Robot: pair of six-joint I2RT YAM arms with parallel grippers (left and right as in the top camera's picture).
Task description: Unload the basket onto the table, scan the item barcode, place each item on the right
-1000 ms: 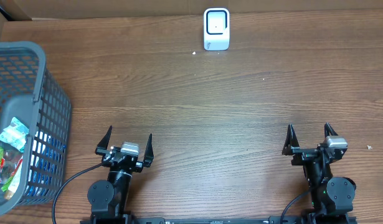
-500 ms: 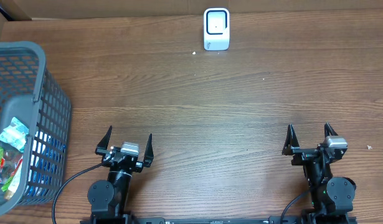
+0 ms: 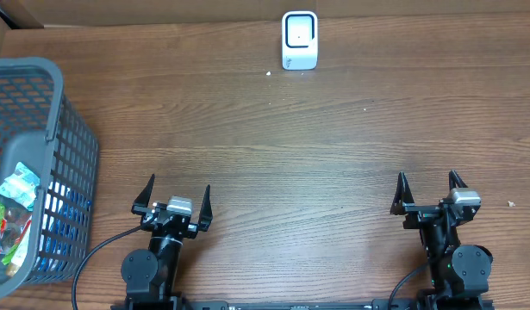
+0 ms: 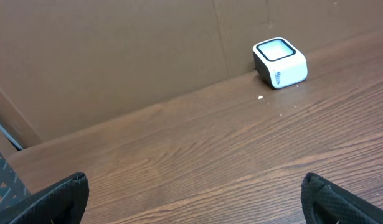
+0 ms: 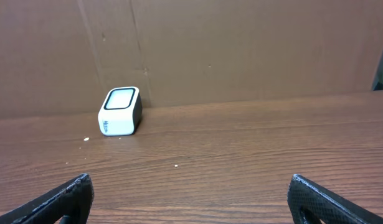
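Jaws are spread wide on the left gripper (image 3: 177, 191) and right gripper (image 3: 427, 184), nothing held, nothing touched, both at the near edge of the table (image 3: 290, 129). Grey basket (image 3: 42, 76) on the left has crinkly packets (image 3: 15, 185) inside. White scanner (image 3: 299, 39) sits at the far edge, well apart. Nothing's moved since a second ago.

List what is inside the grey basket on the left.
Inside the grey basket lie crumpled packets, white, green and red; something blue shows through the mesh. Anything beneath them, and whatever lies past the picture's edge, is hidden.
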